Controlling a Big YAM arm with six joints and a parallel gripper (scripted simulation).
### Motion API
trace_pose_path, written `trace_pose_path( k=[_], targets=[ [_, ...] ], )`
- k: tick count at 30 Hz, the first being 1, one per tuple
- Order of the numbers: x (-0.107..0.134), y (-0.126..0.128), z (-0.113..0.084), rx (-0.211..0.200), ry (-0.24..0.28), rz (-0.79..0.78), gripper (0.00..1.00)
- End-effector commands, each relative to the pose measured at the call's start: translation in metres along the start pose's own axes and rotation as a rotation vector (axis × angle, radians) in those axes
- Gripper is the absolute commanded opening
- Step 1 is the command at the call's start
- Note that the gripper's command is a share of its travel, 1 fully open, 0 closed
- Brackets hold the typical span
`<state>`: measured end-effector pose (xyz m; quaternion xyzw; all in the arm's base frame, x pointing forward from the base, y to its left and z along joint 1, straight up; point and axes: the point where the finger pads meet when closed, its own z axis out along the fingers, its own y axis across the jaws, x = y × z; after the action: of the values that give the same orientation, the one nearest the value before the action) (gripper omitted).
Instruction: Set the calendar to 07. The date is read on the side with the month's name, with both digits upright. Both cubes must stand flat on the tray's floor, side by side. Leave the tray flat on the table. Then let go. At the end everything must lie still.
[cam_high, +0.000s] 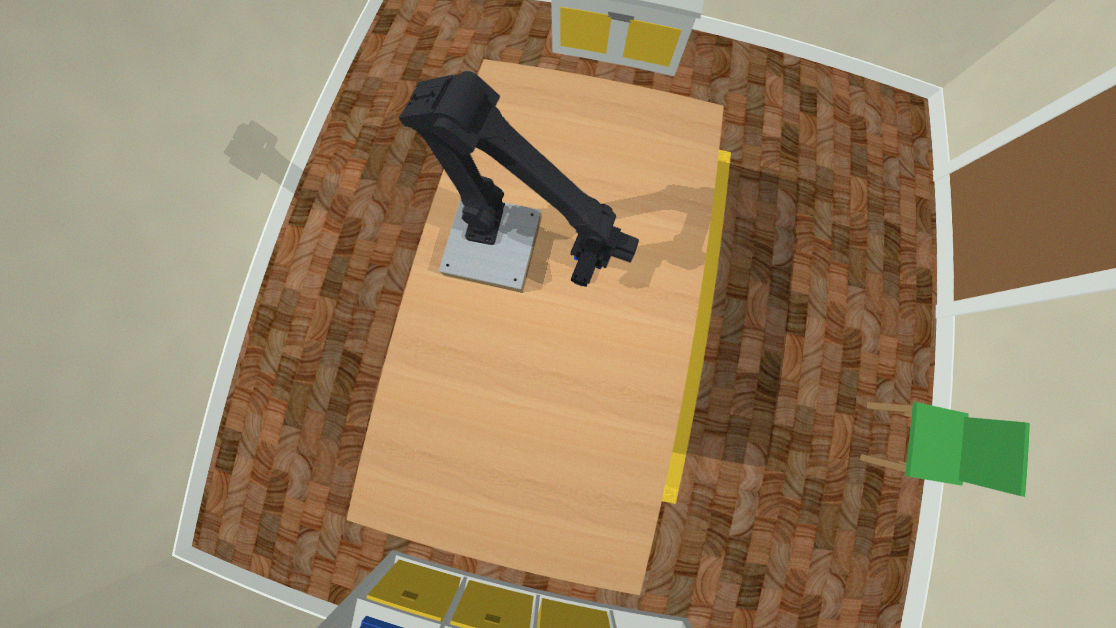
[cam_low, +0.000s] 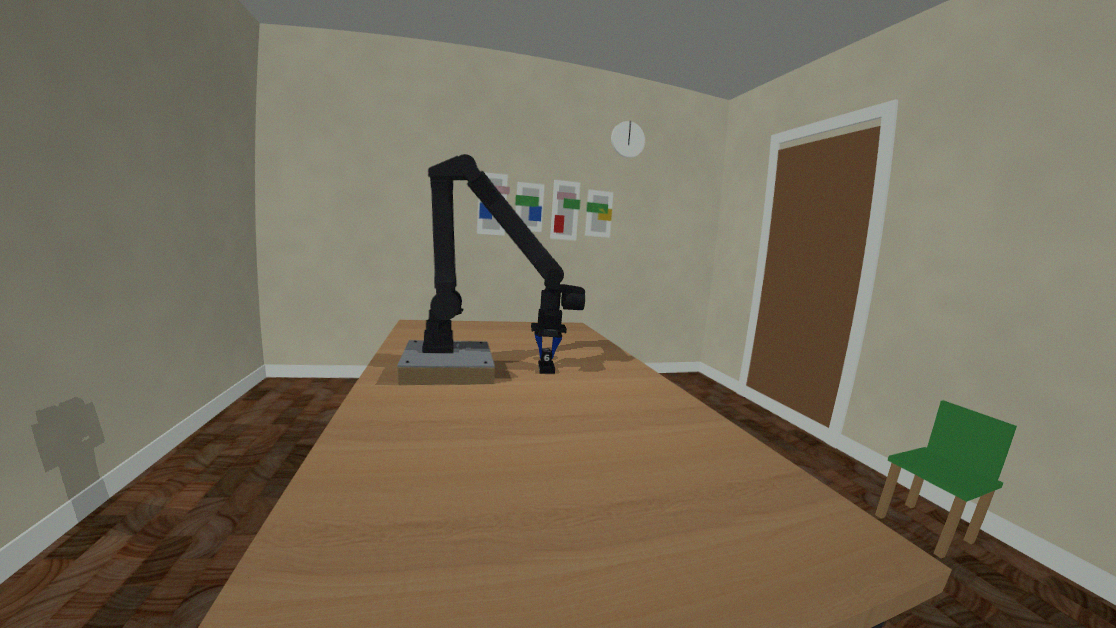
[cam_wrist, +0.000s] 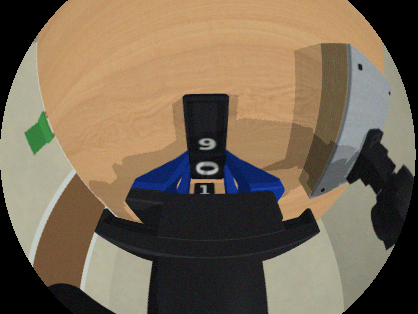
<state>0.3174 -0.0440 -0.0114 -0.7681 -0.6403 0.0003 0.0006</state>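
My gripper (cam_low: 547, 353) (cam_wrist: 207, 154) has its blue fingers closed on both sides of a black cube (cam_low: 546, 358) (cam_wrist: 207, 168). A 0 shows on the cube's top in the wrist view. The side towards the exterior camera shows a 6, which looks like a 9 from the wrist. The black tray (cam_low: 547, 370) (cam_wrist: 206, 114) reaches out from under this cube, towards the top of the wrist view. I cannot tell whether the cube touches its floor. A second dark cube (cam_wrist: 204, 189) with a 1 shows beyond a strip of wood, partly hidden by my gripper. The month's name is not visible.
The robot's grey base plate (cam_high: 490, 253) (cam_low: 446, 355) (cam_wrist: 367, 90) is on the table (cam_high: 530, 406) (cam_low: 546, 484) (cam_wrist: 135, 55), beside the gripper. A yellow strip (cam_high: 698, 328) runs along the table's right edge in the top view. A green chair (cam_high: 936, 442) (cam_low: 963, 453) stands off the table.
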Motion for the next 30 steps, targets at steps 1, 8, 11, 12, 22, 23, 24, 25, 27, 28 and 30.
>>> trace_pose_path(
  k=[1,8,11,12,22,23,24,25,27,28,30],
  targets=[
    [-0.002,0.029,-0.024,-0.073,-0.002,0.0,0.28],
    [-0.002,0.029,-0.025,-0.076,-0.002,0.0,0.28],
    [-0.002,0.029,-0.025,-0.074,-0.002,0.0,0.28],
    [-0.002,0.029,-0.025,-0.075,-0.002,0.0,0.28],
    [-0.002,0.029,-0.025,-0.075,-0.002,0.0,0.28],
    [-0.002,0.028,-0.026,-0.07,-0.002,0.0,0.28],
    [-0.002,0.028,-0.027,-0.07,-0.002,0.0,0.28],
    [-0.002,0.028,-0.028,-0.07,-0.002,0.0,0.28],
    [-0.002,0.028,-0.034,-0.071,-0.002,0.0,0.28],
    [-0.002,0.028,-0.038,-0.071,-0.002,0.0,0.28],
    [-0.002,0.028,-0.049,-0.072,-0.002,0.0,0.28]
  ],
)
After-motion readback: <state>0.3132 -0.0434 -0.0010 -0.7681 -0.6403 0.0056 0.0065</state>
